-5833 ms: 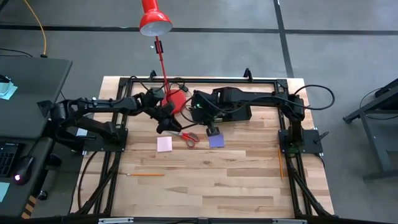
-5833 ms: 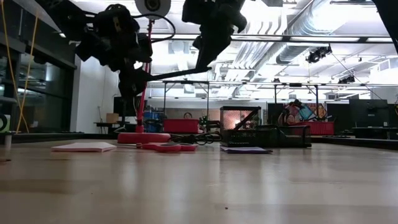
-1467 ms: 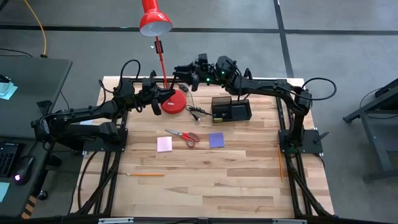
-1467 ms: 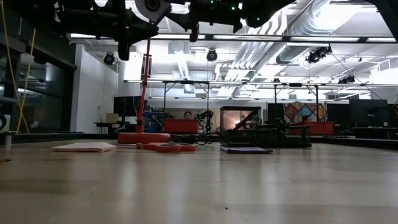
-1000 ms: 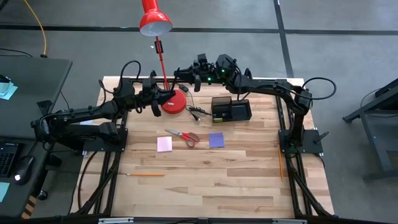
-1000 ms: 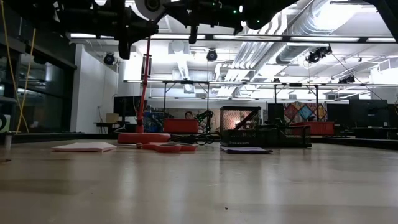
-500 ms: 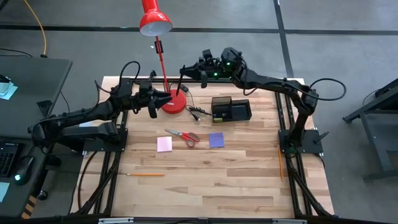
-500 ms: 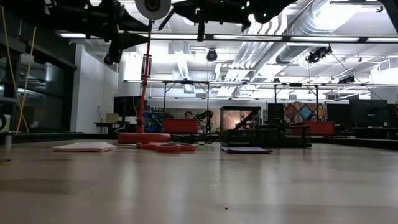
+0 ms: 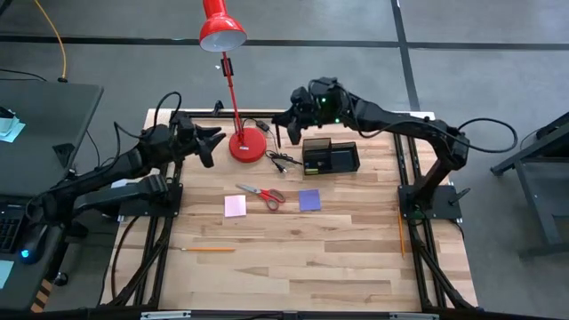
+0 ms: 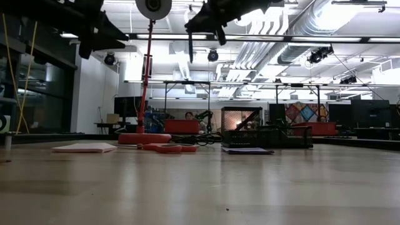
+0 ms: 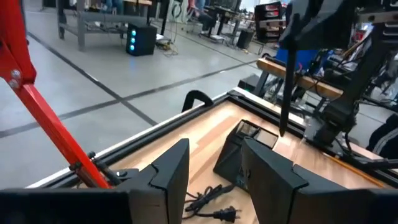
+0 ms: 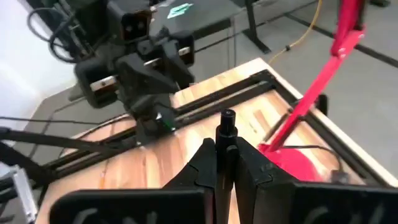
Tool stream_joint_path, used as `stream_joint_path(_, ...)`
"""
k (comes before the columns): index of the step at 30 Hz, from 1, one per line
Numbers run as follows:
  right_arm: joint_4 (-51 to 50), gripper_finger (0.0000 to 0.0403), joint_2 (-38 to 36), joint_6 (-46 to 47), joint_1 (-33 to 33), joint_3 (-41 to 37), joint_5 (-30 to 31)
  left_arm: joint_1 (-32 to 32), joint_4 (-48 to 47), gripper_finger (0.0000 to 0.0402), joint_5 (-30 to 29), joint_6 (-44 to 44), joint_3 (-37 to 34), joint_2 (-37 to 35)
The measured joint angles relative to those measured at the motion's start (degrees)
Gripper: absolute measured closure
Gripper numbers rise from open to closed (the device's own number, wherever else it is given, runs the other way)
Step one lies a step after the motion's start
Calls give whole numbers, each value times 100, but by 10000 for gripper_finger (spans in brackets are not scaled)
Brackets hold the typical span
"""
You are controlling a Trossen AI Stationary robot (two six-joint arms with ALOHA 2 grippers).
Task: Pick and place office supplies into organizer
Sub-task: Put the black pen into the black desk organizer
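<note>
Black pen [image 12: 226,134] (upright) pinched in right tool [image 12: 225,163].

Even, bright overhead lighting on the tabletop [image 9: 293,249]; shadows faint. Low view: ceiling lights [image 10: 262,39] flare white, arms silhouetted, near tabletop out of focus. Wrist views: softly blurred backgrounds, red lamp [image 11: 37,112] arm smeared at frame edge.

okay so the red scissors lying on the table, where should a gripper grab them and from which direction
Grip the red scissors from straight above, at the narrow crossing where blades meet handles, fingers closing across it. They lie flat on the wooden table, so no side approach gets under them, and the looped handles by the purple sticky-note pad are wider.
</note>
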Motion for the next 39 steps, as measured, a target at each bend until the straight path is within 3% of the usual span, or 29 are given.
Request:
stream_joint_path(4,1035,398,-197,328,165,-695,34,0,-26,268,50,-21,0,1)
stream_joint_path(9,2337,398,-1179,981,201,-2446,611,-4,-22,268,61,-21,0,-4)
stream_joint_path(15,2382,398,-2091,837,198,-3584,1684,0,-17,268,-42,-121,0,37)
stream_joint_path(27,2338,398,-2097,264,61,-4081,2537,-4,-14,268,94,-462,0,38)
stream_joint_path(35,2683,398,-2019,34,-291,-4539,2474,-4,-13,268,111,-582,0,38)
stream_joint_path(39,3005,397,-1946,223,-492,-4787,2145,-4,-13,268,111,-582,0,38)
